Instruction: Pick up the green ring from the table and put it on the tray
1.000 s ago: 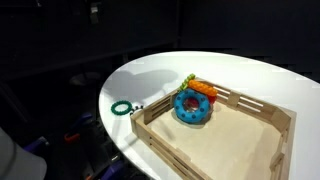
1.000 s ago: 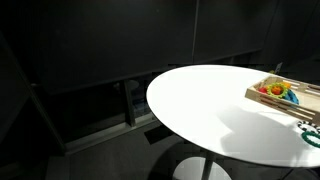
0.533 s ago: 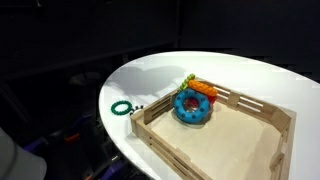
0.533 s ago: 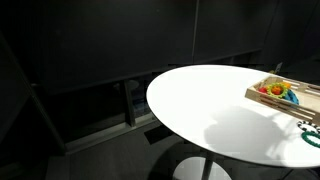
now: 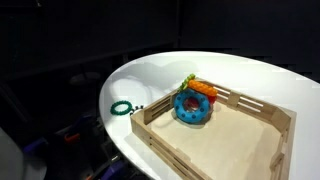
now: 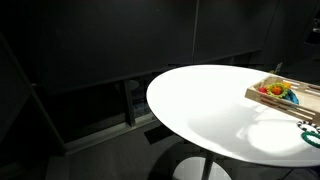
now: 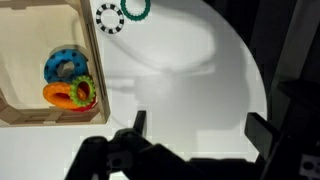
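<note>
Ring: green ring point(image 5: 121, 108) lies flat on the white table point(image 5: 240, 75), near the rim, just beside the outer corner of the tray point(image 5: 215, 150) and not inside it; in the wrist view it sits at the top edge point(image 7: 135, 9), next to a small black-and-white ring-shaped marker point(image 7: 108, 18).
Second look: in an exterior view the ring shows only as a sliver at the right border point(image 6: 314, 137).
Tray: light wood, low slatted rails, floor mostly bare; the blue toy point(image 5: 192, 106) with orange and green parts sits in a corner away from the ring.
Fingers: the gripper point(image 7: 195, 135) enters from the bottom of the wrist view, fingers point(image 7: 139, 125) spread wide apart, nothing between them, well apart from the ring.
Step in hand: I judge this to be the approach; nothing is picked up yet.
How to do it well: carry the wrist toward the ring until it sits centred between the fingers, then descend straight.
Grip: it is thin and flat, so pinch across the rim, one tip through the open centre.
Watch out: table edge is close; a nudge could slide the ring off.
Then: lift clear of the rail and release over bare wood away from the toy.
</note>
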